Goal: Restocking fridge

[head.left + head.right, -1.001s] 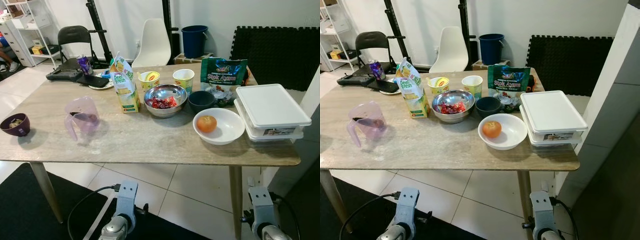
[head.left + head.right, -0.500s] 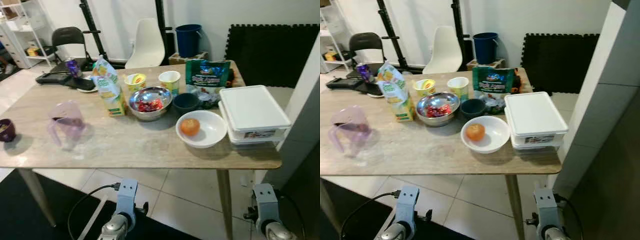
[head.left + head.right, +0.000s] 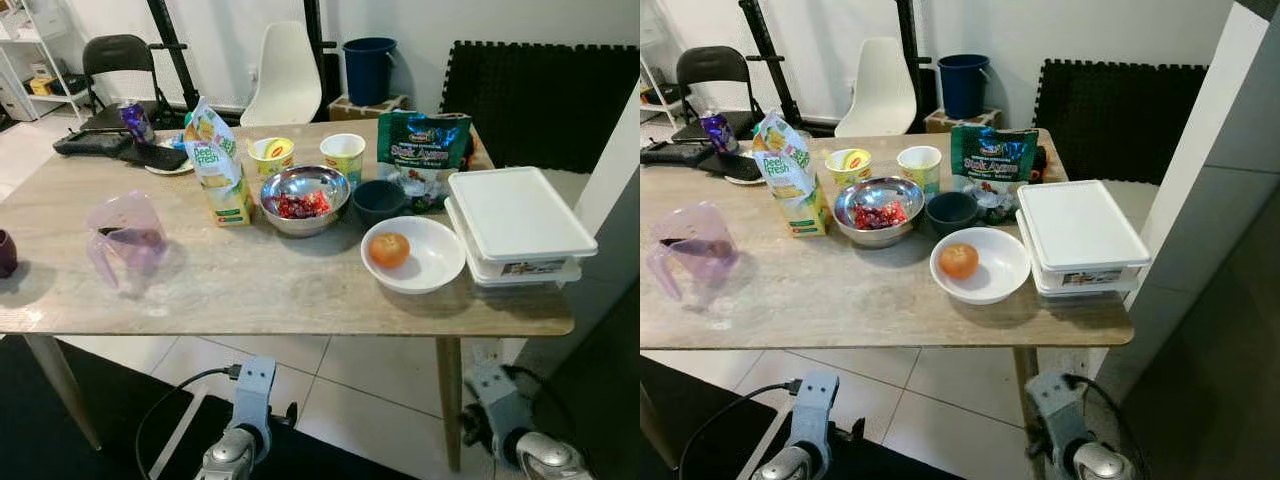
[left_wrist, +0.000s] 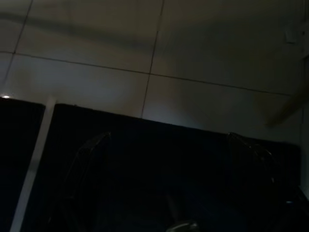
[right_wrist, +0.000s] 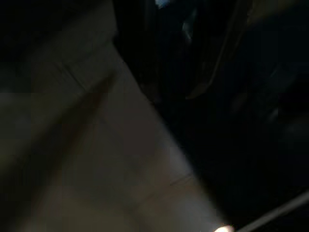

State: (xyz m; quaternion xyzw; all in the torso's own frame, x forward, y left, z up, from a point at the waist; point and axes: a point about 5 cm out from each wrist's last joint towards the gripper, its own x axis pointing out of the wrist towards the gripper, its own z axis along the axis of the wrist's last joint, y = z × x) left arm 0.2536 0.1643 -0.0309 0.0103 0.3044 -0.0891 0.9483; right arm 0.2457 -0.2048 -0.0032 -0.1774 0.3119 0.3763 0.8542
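Table (image 3: 250, 290) stock: white bowl (image 3: 440, 268) w/ orange fruit (image 3: 388, 249), steel bowl (image 3: 303, 186), lidded containers (image 3: 517, 215), purple jug (image 3: 125, 240). Both my arms hang low; gripper states – can't tell, wrist views prob. too dark.

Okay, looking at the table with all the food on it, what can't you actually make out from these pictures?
- White lidded container: contents hidden by its opaque lid, head views.
- Dark bowl: inside too dark, head views.
- Left gripper, right gripper: both wrist views are too dark and blurred to show the fingers.
- Maroon bowl: cut off by the left eye view's edge.
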